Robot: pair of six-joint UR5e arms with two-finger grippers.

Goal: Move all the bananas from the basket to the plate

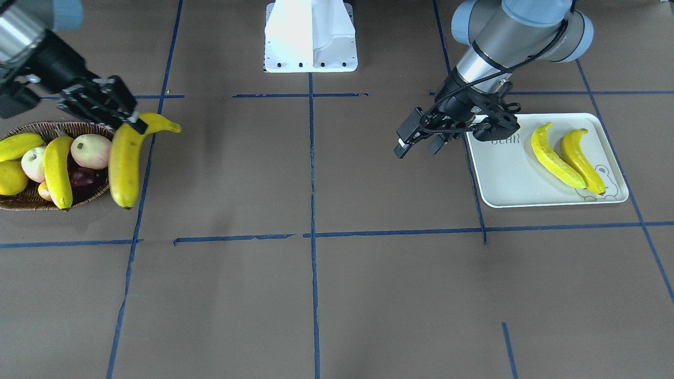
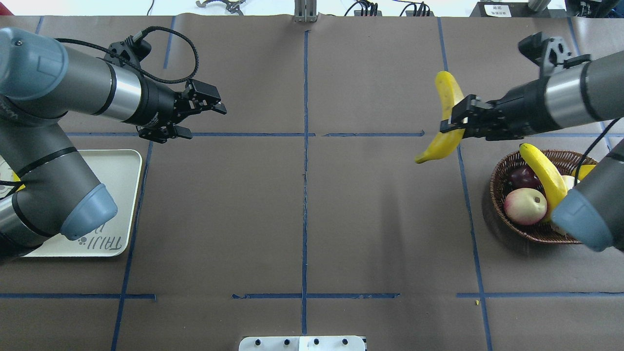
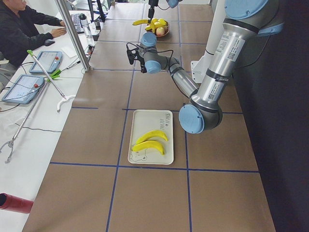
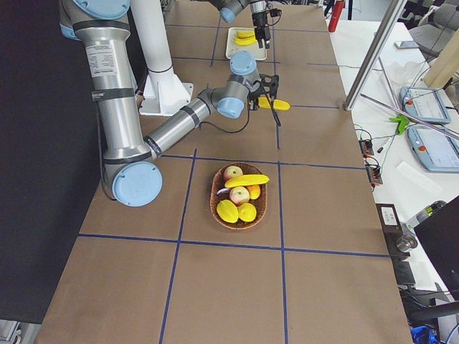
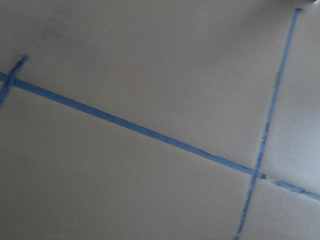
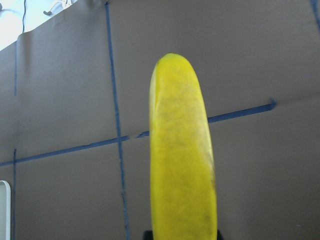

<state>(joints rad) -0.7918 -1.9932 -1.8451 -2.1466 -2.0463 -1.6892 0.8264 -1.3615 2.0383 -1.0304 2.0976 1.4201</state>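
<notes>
My right gripper is shut on a yellow banana and holds it in the air just beside the wicker basket. The same banana fills the right wrist view and shows from overhead. One more banana lies in the basket. The off-white plate holds two bananas. My left gripper is open and empty above the table, just off the plate's inner edge. It also shows in the overhead view.
The basket also holds pink-and-cream fruits, a dark red-purple mango and a round yellow fruit. The white robot base stands at the table's robot-side edge. Blue tape lines cross the brown table.
</notes>
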